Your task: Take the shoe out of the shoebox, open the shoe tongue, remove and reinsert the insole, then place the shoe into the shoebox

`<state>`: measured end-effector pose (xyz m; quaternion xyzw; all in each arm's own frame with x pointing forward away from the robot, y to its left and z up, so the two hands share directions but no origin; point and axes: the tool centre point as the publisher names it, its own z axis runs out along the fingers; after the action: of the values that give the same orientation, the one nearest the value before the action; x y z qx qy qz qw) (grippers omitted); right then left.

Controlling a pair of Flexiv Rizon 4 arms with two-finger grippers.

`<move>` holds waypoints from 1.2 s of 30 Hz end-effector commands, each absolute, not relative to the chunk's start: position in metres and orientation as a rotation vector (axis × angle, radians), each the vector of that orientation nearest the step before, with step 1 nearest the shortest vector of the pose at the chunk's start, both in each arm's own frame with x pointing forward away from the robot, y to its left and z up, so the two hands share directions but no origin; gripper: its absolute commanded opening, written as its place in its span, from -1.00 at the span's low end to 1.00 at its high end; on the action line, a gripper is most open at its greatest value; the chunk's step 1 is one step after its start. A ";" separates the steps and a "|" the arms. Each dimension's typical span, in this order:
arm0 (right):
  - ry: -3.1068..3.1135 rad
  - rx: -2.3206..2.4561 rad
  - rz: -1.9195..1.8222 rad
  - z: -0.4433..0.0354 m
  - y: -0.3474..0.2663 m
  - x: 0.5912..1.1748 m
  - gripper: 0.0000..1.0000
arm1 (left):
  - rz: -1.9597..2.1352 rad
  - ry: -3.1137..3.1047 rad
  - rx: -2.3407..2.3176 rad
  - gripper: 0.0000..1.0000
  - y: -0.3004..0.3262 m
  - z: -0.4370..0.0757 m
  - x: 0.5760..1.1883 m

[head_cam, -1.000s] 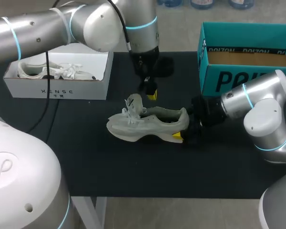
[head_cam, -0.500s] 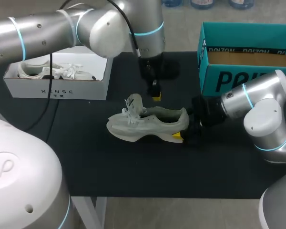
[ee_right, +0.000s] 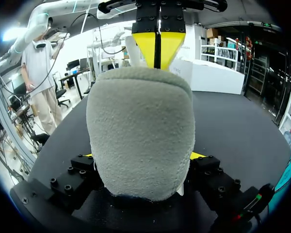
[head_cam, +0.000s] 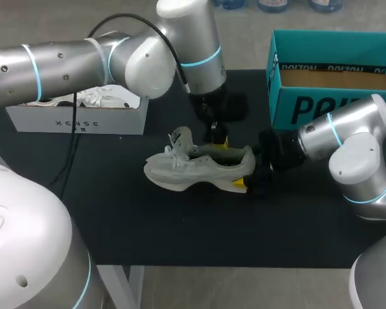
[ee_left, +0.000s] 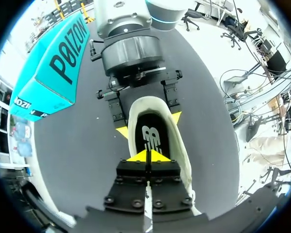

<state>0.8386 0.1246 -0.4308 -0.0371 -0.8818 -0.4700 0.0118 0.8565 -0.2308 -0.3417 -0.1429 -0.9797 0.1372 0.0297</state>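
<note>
Shoe: a pale grey shoe (head_cam: 193,168) sits in the middle of the frame on the black surface (head_cam: 180,225), toe toward the left and heel toward the right.
Tongue: the tongue (head_cam: 180,138) stands lifted at the front of the opening, with loose white laces around it.
Insole: the black insole (ee_left: 153,138) lies inside the shoe and shows through the opening, just under the left claw's tips.
Left claw: the left claw (head_cam: 217,137) comes in from the upper left and hangs over the shoe's opening near the heel end. Its yellow tips are pressed together with nothing seen between them. I cannot tell whether they touch the insole.
Right claw: the right claw (head_cam: 249,168) reaches in from the right and is clamped on the shoe's heel, one yellow finger on each side.
Teal shoebox: the open teal shoebox (head_cam: 321,106) is at the upper right, apart from the shoe.
White box: the white box (head_cam: 77,119) is at the upper left, partly behind the left arm.
</note>
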 end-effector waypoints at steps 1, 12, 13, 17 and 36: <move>-2.751 -0.117 -1.464 -0.436 0.125 0.839 -1.00 | 0.417 -2.998 -0.468 -1.00 -0.244 -0.353 0.859; -2.751 -0.117 -1.464 -0.436 0.125 0.839 -1.00 | 0.366 -2.976 -0.439 -1.00 -0.244 -0.370 0.847; -2.751 -0.117 -1.464 -0.436 0.125 0.839 -1.00 | 0.343 -2.985 -0.423 -1.00 -0.241 -0.372 0.846; -2.751 -0.117 -1.464 -0.436 0.125 0.839 -1.00 | 0.338 -2.992 -0.403 -1.00 -0.228 -0.379 0.846; -2.751 -0.117 -1.464 -0.436 0.125 0.839 -1.00 | 0.214 -3.054 -0.348 -1.00 -0.210 -0.392 0.828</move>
<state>0.8386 0.1246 -0.4309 -0.0370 -0.8818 -0.4700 0.0118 0.8275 -0.2085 -0.3884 -0.1130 -0.9908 0.0691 0.0277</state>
